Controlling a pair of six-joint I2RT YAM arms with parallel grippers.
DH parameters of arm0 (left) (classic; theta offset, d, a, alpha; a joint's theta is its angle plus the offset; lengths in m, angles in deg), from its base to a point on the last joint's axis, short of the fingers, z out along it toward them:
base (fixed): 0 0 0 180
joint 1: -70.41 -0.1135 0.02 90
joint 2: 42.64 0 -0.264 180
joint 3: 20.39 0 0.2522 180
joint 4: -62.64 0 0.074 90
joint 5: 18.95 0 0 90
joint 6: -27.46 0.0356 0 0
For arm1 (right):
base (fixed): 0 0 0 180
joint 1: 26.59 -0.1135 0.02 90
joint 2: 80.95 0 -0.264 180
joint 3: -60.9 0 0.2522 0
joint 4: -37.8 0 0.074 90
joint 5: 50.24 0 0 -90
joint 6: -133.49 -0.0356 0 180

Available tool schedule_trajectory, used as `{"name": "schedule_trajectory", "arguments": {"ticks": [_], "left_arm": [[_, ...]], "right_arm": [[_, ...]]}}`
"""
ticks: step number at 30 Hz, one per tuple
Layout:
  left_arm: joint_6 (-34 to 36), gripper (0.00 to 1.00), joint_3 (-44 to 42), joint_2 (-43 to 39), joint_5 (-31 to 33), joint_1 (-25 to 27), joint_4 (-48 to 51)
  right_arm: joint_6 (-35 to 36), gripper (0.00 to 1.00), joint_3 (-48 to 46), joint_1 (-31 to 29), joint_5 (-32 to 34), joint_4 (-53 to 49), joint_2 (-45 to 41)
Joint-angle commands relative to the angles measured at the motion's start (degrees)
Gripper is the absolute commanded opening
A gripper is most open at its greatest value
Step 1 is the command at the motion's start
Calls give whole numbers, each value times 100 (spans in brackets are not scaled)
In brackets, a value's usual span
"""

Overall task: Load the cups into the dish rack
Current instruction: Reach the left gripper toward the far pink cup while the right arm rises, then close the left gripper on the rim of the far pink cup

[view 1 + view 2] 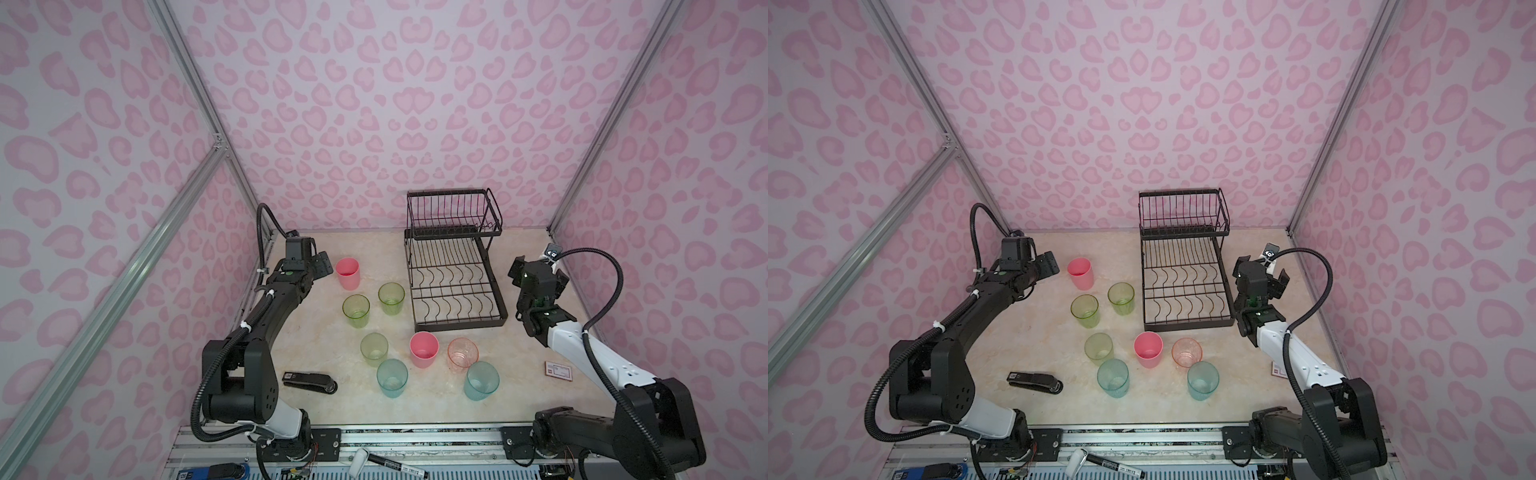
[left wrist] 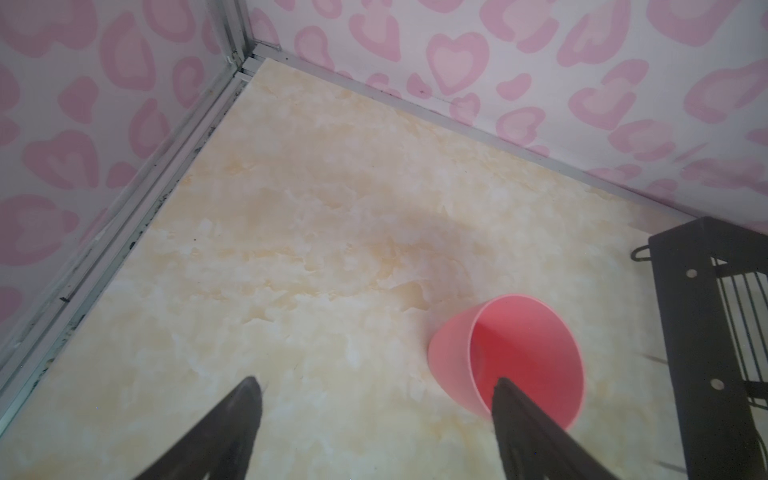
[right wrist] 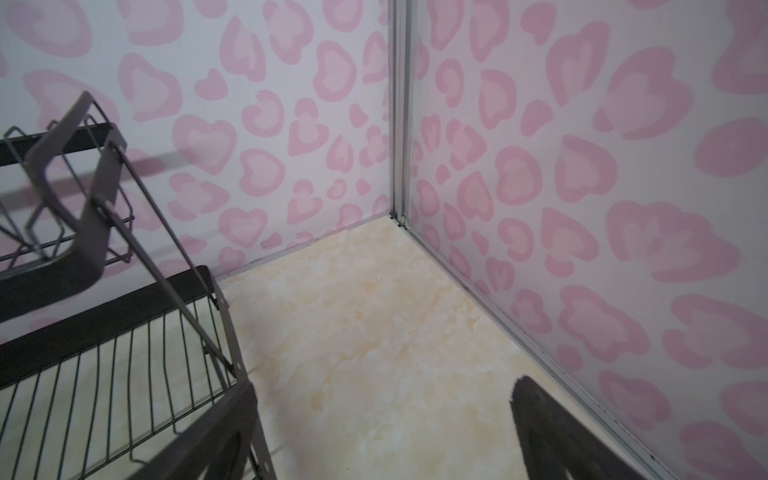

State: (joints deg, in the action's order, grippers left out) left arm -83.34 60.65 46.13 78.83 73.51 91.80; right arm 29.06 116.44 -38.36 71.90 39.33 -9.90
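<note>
Hovering open and empty beside the far pink cup (image 2: 453,361), the left end effector (image 2: 375,380) could clip its rim and topple it; the right end effector (image 3: 384,384) also gapes empty.

2 pink cups (image 1: 347,272), 3 grn (image 1: 356,310), 2 teal (image 1: 392,377), 1 orange (image 1: 462,353), 1 rack (image 1: 461,321)

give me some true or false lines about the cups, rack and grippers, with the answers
1. The rack is empty. True.
2. The left gripper is shut on the far pink cup. False: its jaws stand open, gripping nothing.
3. A stapler lies on the table near the left arm's base. True.
4. Both teal cups sit in the rack. False: they stand on the table, at the front.
5. The right gripper is open, beside the rack. True.
</note>
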Motion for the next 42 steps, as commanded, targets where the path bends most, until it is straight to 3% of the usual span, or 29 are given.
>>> {"name": "schedule_trajectory", "arguments": {"ticks": [1,10,17,30,42], "left_arm": [[-84,88,382,212,-490,53,804],[-13,86,1288,792,-797,332,1735],[82,79,1687,1256,-733,453,2179],[223,64,2447,2048,-566,456,2571],[265,52,2996,2586,-522,438,2672]], "right_arm": [[-121,95,-2,-124,-425,-456,-166],[-300,93,712,-273,-990,-1514,-122],[-341,89,1114,-543,-1235,-2009,32],[-325,84,1247,-1114,-1395,-2056,216],[-349,83,1326,-1179,-1565,-2087,374]]}}
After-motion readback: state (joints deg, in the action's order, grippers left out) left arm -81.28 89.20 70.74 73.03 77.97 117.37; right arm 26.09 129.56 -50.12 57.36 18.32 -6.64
